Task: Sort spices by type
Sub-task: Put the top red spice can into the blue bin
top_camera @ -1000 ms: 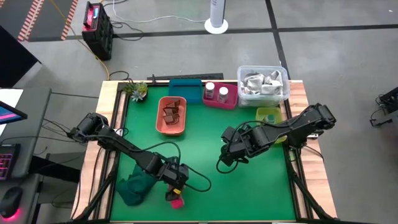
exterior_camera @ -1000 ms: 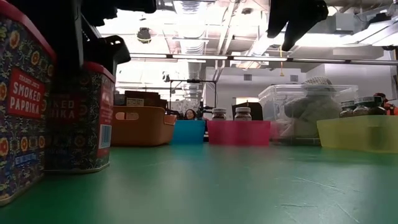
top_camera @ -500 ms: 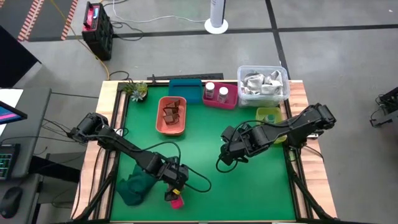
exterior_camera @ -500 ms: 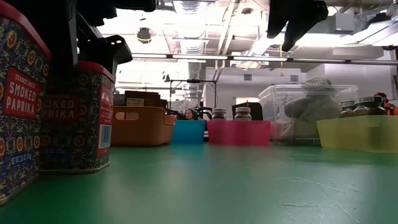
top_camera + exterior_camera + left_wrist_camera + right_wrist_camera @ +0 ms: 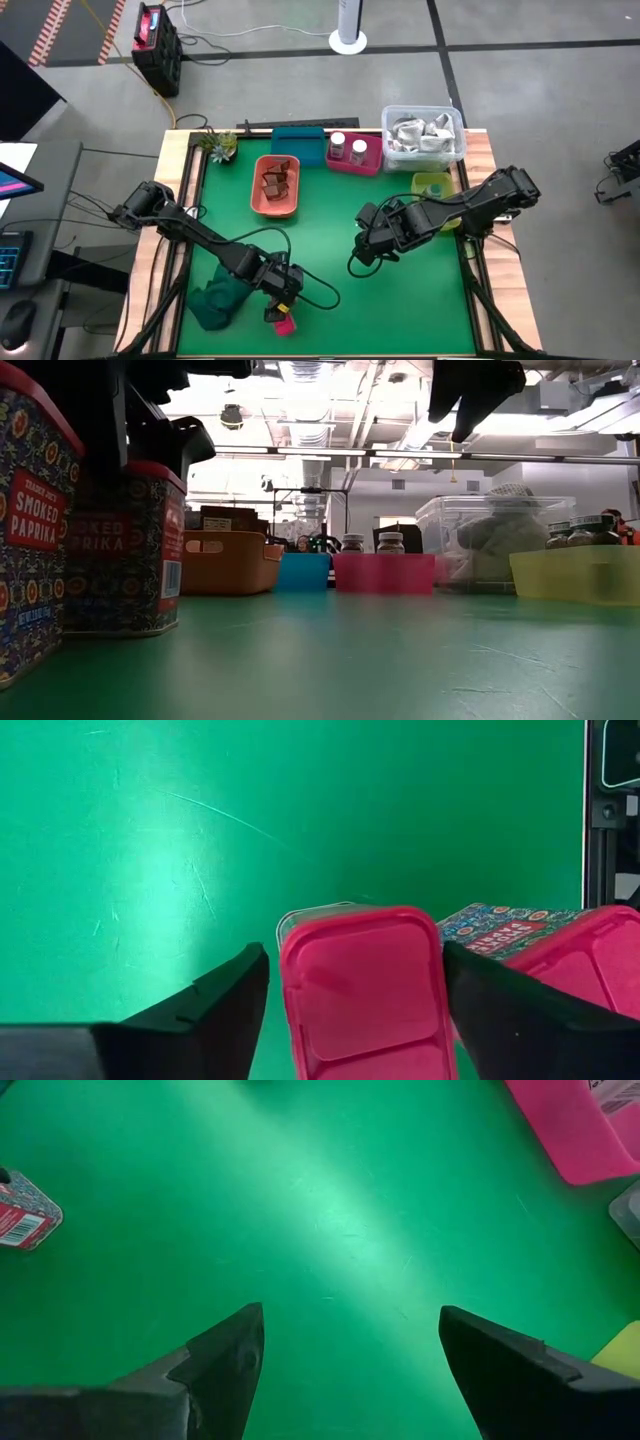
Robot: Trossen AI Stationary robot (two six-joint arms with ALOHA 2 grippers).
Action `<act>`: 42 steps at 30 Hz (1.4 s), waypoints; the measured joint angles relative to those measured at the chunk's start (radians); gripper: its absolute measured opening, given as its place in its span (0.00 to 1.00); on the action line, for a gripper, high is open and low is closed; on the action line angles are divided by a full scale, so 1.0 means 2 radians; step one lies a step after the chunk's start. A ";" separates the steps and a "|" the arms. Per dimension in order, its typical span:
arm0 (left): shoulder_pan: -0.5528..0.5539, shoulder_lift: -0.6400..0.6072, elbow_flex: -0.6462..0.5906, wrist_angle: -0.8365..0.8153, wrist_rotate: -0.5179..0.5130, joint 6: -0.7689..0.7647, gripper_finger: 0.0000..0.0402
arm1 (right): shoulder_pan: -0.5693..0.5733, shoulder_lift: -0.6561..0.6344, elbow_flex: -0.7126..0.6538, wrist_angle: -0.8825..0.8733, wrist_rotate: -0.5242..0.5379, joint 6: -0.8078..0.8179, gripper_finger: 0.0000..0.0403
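High view: the left gripper (image 5: 283, 300) is low in the frame, left of centre, over a magenta box (image 5: 284, 324) beside a dark green cloth (image 5: 213, 305). The right gripper (image 5: 366, 249) hangs over bare green table (image 5: 330, 230) right of centre. At the top stand an orange tray (image 5: 275, 186) with reddish-brown pieces (image 5: 277, 178), a pink bin (image 5: 354, 157) with two white-topped jars (image 5: 347, 148), and a yellow bin (image 5: 432, 186).

Low view: two paprika boxes (image 5: 130, 550) fill the left edge, cut off by the frame.

Left wrist view: the fingers (image 5: 215, 1003) are spread wide on both sides of the magenta lid (image 5: 364, 995), apparently not touching it. The second box (image 5: 540, 940) is just beside it. I judge the box to be stiff, light and smooth; take it by its flat side walls. Its lower body is hidden.

Right wrist view: the gripper is wide open and holds nothing.
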 joint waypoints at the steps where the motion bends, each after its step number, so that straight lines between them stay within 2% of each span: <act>1: 0.000 0.000 0.000 0.000 0.000 0.000 0.67 | 0.000 0.000 0.000 0.000 0.000 0.000 0.81; 10: 0.000 0.000 -0.001 0.002 0.001 0.000 0.55 | 0.000 0.000 0.000 0.000 0.000 0.000 0.81; 27: 0.012 -0.001 -0.002 0.001 -0.016 0.000 0.54 | 0.000 0.000 0.000 -0.002 0.000 -0.004 0.81; 34: 0.046 -0.011 -0.003 -0.009 -0.024 0.008 0.54 | 0.000 -0.005 0.000 -0.035 0.000 0.019 0.81; 42: 0.118 -0.053 -0.003 -0.012 -0.017 0.033 0.54 | 0.000 -0.017 0.000 -0.049 -0.011 0.040 0.81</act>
